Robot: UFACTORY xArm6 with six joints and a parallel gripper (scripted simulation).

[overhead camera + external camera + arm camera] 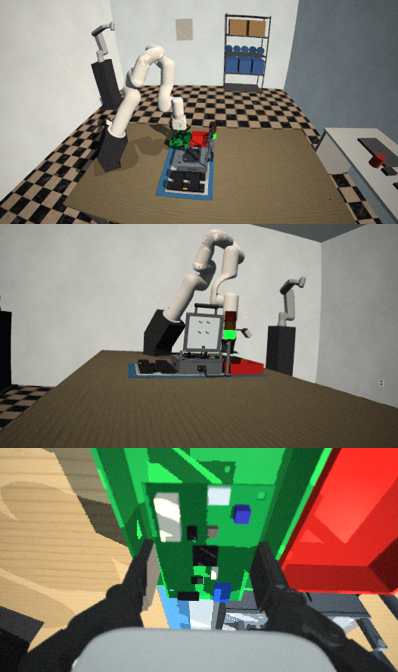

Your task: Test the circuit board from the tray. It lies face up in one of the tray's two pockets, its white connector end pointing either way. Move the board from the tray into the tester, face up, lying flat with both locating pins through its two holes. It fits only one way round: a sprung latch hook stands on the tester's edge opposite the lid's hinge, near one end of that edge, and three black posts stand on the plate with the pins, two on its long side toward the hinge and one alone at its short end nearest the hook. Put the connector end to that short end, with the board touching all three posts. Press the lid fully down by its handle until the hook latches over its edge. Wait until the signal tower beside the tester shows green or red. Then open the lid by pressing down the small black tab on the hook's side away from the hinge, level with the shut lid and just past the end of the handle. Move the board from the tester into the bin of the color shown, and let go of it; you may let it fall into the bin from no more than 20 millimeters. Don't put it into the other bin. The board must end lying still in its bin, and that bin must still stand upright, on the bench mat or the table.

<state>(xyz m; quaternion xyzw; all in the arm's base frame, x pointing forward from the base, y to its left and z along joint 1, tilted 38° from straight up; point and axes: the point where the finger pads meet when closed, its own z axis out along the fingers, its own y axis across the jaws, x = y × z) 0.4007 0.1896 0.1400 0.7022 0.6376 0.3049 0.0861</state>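
The circuit board (pixel 230 538) is face up between the fingers of my gripper (pixel 205 554) (pixel 182 131), which is shut on its long sides. Its white connector (pixel 167 517) is at the end away from the camera. The board is over the green bin (pixel 120 493) (pixel 172 144), its near end overlapping the bin's near wall in the wrist view; its exact height is hard to tell. The signal tower shows a green lamp (pixel 214 135) (pixel 229 334). The tester (pixel 192 166) (pixel 200 365) has its lid (pixel 204 331) standing open.
The red bin (pixel 199 139) (pixel 242 368) (pixel 345 508) stands right beside the green bin. The black tray (pixel 174 184) (pixel 159 367) lies on the other side of the tester, on the blue mat (pixel 163 189). The raised lid and the tower stand tall close to the bins.
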